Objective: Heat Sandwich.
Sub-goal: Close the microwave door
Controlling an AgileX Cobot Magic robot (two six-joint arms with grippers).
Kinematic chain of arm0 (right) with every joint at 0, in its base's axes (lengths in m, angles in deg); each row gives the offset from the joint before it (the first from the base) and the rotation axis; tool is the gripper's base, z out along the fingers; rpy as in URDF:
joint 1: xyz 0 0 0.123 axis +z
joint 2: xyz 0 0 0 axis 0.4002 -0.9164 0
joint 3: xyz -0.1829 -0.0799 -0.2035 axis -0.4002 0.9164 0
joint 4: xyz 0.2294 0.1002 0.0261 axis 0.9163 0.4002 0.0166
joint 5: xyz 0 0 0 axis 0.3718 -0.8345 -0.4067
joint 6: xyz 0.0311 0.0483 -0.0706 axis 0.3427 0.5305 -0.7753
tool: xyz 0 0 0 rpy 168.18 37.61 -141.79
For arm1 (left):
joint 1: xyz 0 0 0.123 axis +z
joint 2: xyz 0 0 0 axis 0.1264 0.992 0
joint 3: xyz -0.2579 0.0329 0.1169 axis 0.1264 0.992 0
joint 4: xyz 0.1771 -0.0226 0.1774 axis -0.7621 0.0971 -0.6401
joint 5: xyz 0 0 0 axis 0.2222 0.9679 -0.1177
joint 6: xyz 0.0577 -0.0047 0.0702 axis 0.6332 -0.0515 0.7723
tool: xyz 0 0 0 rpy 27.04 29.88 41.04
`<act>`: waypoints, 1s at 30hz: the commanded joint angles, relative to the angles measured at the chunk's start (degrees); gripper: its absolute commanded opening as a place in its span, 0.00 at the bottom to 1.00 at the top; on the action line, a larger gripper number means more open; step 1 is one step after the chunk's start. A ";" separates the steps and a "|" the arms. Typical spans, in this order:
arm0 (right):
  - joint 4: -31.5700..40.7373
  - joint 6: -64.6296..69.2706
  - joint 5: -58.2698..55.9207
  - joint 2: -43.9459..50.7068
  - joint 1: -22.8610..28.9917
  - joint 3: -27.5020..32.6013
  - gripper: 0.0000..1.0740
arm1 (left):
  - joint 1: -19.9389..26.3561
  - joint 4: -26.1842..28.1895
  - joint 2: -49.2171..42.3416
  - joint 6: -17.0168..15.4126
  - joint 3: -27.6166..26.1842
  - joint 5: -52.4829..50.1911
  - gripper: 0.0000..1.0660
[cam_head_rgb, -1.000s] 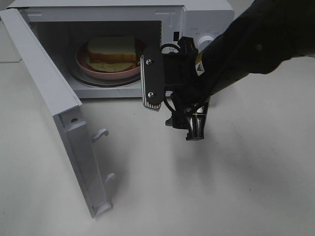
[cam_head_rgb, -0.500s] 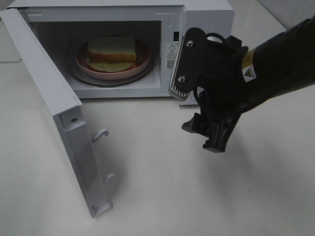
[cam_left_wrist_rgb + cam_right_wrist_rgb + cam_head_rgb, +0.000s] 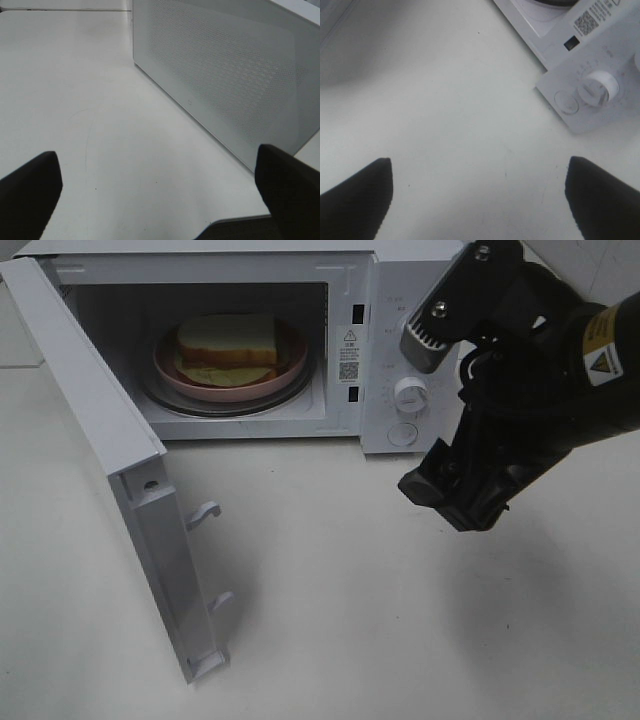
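- The white tabletop carries the microwave along its far edge, toward the far-left corner.
- The microwave cavity is open and loaded, so I judge the loading step done. Closing up and setting the heat come next.
- The door stands swung wide, its free edge reaching toward the near-left corner of the tabletop. The next move calls for a push on its outer face to swing it shut until the latch hooks catch.
- The left gripper looks well placed for that push. Its wrist view shows the door's perforated outer panel just ahead, and its jaws are spread wide with nothing between them.
- The right gripper hovers above the tabletop in front of the control panel, clear of the doorway. Its jaws are also spread wide and empty.
- The round pink plate sits centred on the turntable, deep inside the cavity.
- The sandwich rests on that plate. It has thick white bread with tan crust and a pale yellow-green layer peeking out along the front edge. It looks tidy and not toppled.
- The knob and the round button below it sit on the panel, both close to the right gripper for when the door is shut.
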 commanded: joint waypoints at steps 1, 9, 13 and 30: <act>0.06 4.76 -5.84 1.95 0.06 0.11 0.79 | -0.29 0.34 -0.86 -0.29 0.06 -0.29 0.91; 0.11 14.15 -15.81 6.25 0.06 0.11 0.77 | -0.29 0.34 -0.86 -0.29 0.06 -0.29 0.91; 0.11 15.13 -23.09 10.37 0.06 0.11 0.76 | -0.29 0.34 -0.86 -0.29 0.06 -0.29 0.91; 0.17 15.36 -40.57 27.56 0.06 0.11 0.72 | -0.29 0.34 -0.86 -0.29 0.06 -0.29 0.91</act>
